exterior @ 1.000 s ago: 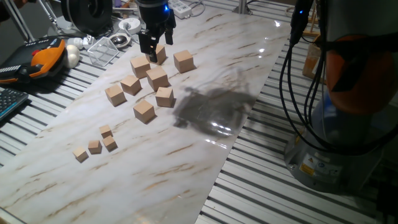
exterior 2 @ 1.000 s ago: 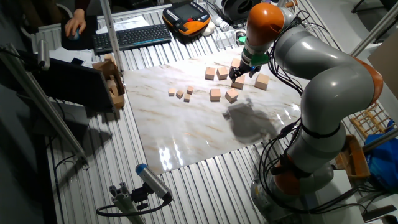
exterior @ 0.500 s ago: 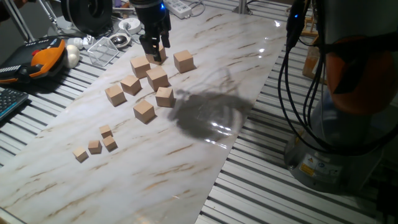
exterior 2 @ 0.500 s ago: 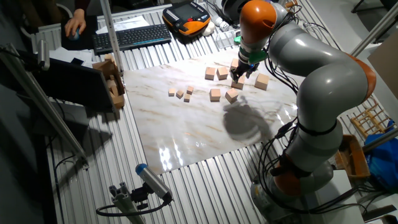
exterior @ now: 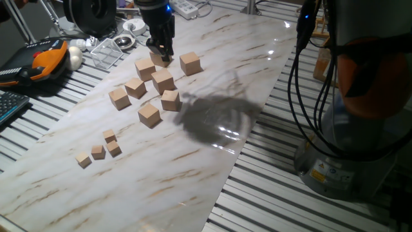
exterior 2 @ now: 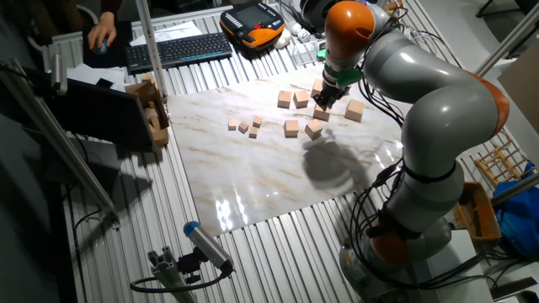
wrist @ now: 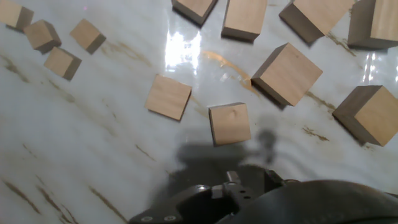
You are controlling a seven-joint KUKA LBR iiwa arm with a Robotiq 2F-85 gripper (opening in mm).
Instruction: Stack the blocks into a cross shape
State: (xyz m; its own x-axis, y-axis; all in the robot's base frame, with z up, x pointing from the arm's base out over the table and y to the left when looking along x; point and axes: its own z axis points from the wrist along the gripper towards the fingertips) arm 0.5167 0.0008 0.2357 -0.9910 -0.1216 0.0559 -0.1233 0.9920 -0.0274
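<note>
Blocks [exterior: 162,82] loose on marble table [exterior: 212,84] — unstacked.

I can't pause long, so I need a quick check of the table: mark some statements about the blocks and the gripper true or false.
1. None of the large blocks sits on top of another. True.
2. The gripper is over the four small cubes. False: it is at the far block of the large group, well away from them.
3. The small cubes lie in their own cluster, apart from the large blocks. True.
4. The orange and black pendant lies on the marble sheet. False: it lies off the sheet, on the slatted table.
</note>
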